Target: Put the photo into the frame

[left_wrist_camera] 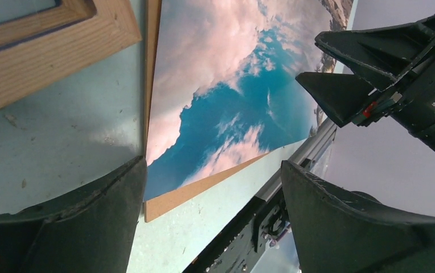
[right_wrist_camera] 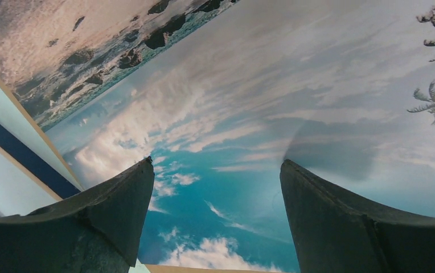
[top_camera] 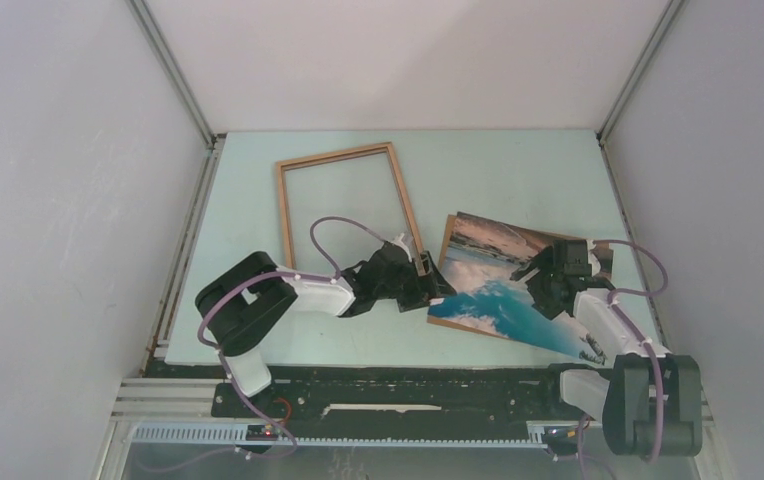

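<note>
The frame (top_camera: 283,210) lies flat at the back middle of the table, wood face up; its corner (left_wrist_camera: 44,62) shows in the left wrist view. The photo (top_camera: 493,285) lies picture side up to the frame's right, askew, its near right corner close to the table's front edge. My left gripper (top_camera: 436,282) is open at the photo's left edge, and the photo's near corner (left_wrist_camera: 158,205) sits just inside its left finger. My right gripper (top_camera: 541,283) hovers open over the photo's middle (right_wrist_camera: 232,102) with nothing between its fingers. A rail of the frame (right_wrist_camera: 27,153) crosses the right wrist view's left edge.
White enclosure walls stand close on the left (top_camera: 68,200), right (top_camera: 728,180) and back. A black mounting rail (top_camera: 408,392) runs along the table's front edge. In the left wrist view the right gripper (left_wrist_camera: 307,57) hangs over the photo's far side.
</note>
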You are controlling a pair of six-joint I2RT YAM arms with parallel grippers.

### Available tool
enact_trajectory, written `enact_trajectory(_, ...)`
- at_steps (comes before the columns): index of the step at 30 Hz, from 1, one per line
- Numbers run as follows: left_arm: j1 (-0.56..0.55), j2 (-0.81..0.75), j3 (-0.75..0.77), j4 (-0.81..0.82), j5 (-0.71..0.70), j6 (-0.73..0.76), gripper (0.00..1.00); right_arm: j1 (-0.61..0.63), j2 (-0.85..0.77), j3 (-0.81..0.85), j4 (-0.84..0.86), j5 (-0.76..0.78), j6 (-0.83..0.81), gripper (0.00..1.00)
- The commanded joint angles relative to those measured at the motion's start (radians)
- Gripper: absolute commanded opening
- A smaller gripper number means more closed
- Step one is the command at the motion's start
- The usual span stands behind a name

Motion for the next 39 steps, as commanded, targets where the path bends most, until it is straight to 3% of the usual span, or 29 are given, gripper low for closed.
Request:
enact_trajectory(1,-0.01,-0.041,-0.044,0.13,0.075,-0.067,0.88,-0.009,0.032,-0.031,-0.012,-0.018,-0.002,0.89)
enact_trajectory(9,-0.012,-0.134,-0.038,0.11,0.064,-0.049,0.86,-0.016,0.047,-0.032,-0.004,-0.03,-0.006,0.88)
enact_trajectory(20,-0.014,-0.128,-0.026,0.131,0.094,-0.083,0.85,-0.02,0.052,-0.034,-0.004,-0.035,-0.013,0.88)
enact_trajectory(39,-0.015,-0.001,-0.167,0.411,0.042,-0.339,0.75,-0.027,0.049,-0.038,0.001,-0.043,-0.017,0.88)
